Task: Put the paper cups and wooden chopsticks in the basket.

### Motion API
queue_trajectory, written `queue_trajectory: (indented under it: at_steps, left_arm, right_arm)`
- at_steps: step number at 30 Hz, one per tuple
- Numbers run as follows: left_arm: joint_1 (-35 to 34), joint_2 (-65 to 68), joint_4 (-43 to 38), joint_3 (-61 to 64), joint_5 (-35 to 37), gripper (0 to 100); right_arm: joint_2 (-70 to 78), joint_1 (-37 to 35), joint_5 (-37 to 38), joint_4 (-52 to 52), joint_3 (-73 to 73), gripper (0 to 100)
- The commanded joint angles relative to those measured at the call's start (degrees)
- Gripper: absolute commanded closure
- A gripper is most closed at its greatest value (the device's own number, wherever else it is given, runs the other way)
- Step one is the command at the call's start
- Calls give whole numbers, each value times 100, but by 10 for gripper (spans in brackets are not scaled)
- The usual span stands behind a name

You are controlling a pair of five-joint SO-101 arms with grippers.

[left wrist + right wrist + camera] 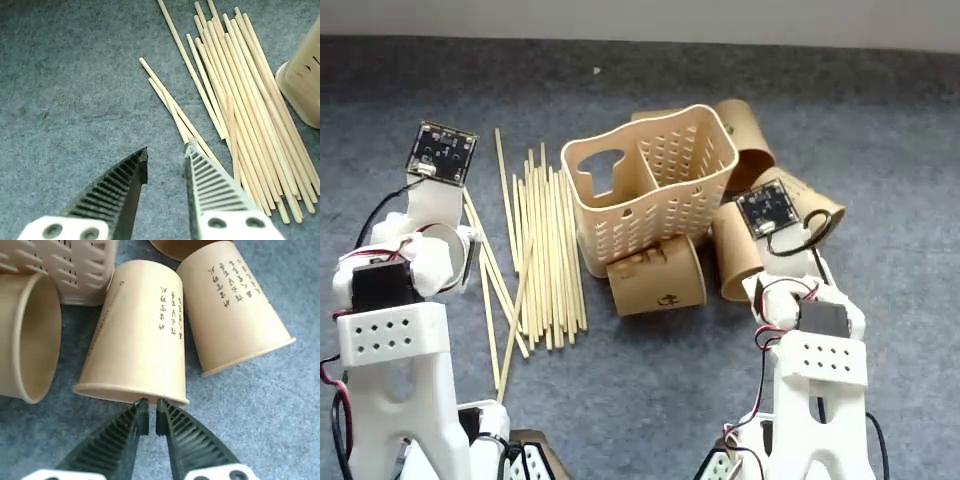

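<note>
While the basket (pixel 660 215) looks empty from the high view, I judge the task to be at its first pick-up. The left gripper (pixel 166 156) hangs low over the surface (pixel 60 100), jaws part-spread and empty. One tip is touching or just over a loose pair at the edge of the wooden chopsticks (pixel 240 100). The right gripper (pixel 151 412) has its jaws almost pressed together, holding nothing, with its tips just beside the rim of a paper cup (pixel 140 335). That cup lies on its side near the basket. To take the rim, the right jaws would first need to spread.
</note>
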Motion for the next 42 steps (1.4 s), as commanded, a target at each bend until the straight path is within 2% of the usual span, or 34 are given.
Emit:
queue_trajectory:
  at_steps: [1,10,12,16,28,31,33,36,39,42]
  left_arm:
    - [-31,4,-176,75,-53,850]
    - [-48,-4,-123,119,-53,851]
    - [-57,-4,-123,127,-62,851]
    - [-57,-4,-123,127,-62,851]
    - [-22,-4,-114,242,-62,852]
    - [-22,-4,-123,321,-62,853]
    - [-48,-4,-114,330,-62,853]
    - [-66,-4,-114,338,-62,853]
    - [-66,-4,-70,338,-62,853]
    - [-31,-4,-35,338,-62,853]
  right_arm:
    - [22,75,79,-435,127,953]
    - [22,84,141,-1007,242,945]
    - [22,84,299,-998,242,895]
    - [22,84,158,-989,251,816]
    - [31,-295,158,-1077,593,814]
    - [40,-585,202,-1859,655,814]
    - [75,-734,563,-2308,778,815]
    - [75,-866,1152,-2554,1033,854]
    - [31,-822,1231,-2536,1165,998]
    - [31,-532,1222,-2158,1218,997]
